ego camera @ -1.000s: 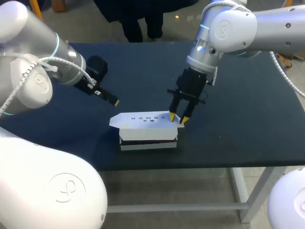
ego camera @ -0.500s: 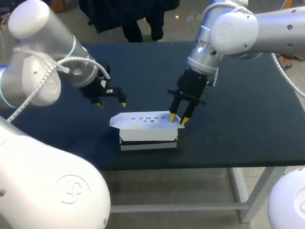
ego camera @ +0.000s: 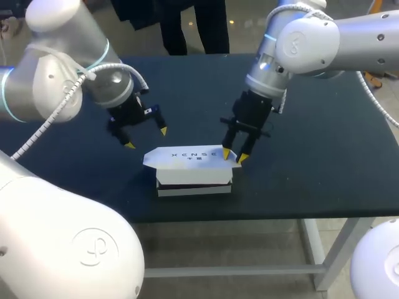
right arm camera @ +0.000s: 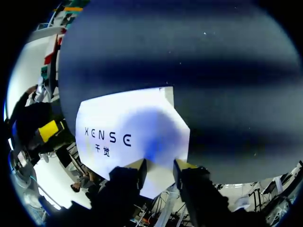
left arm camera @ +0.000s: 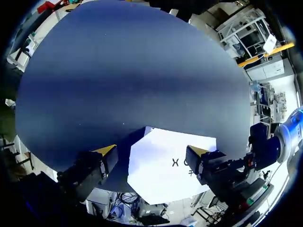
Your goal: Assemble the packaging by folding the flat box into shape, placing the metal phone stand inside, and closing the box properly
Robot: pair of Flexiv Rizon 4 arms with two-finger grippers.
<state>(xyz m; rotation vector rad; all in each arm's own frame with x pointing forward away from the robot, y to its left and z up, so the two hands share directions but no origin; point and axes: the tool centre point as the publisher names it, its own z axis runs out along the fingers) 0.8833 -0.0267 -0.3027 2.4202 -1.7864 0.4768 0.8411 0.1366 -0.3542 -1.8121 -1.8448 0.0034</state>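
Observation:
The white box (ego camera: 194, 176) stands near the table's front edge, its printed lid (ego camera: 187, 156) lying across the top with a dark gap under the front. My right gripper (ego camera: 233, 155) points down at the lid's right end, fingers partly apart, tips on the lid (right arm camera: 128, 132) by its angled side flap. My left gripper (ego camera: 146, 138) hangs wide open just above and behind the box's left end. In the left wrist view the lid (left arm camera: 165, 163) lies below, between the spread fingers of that gripper (left arm camera: 151, 152). No phone stand shows.
The dark blue table top (ego camera: 324, 143) spreads bare to the right and behind the box. The table's front edge (ego camera: 249, 215) runs close under the box. My right arm (left arm camera: 265, 146) shows beyond the lid in the left wrist view.
My left arm has swung in from the left toward the box and its open gripper has turned downward near the lid's left end. The right gripper and the box have stayed put.

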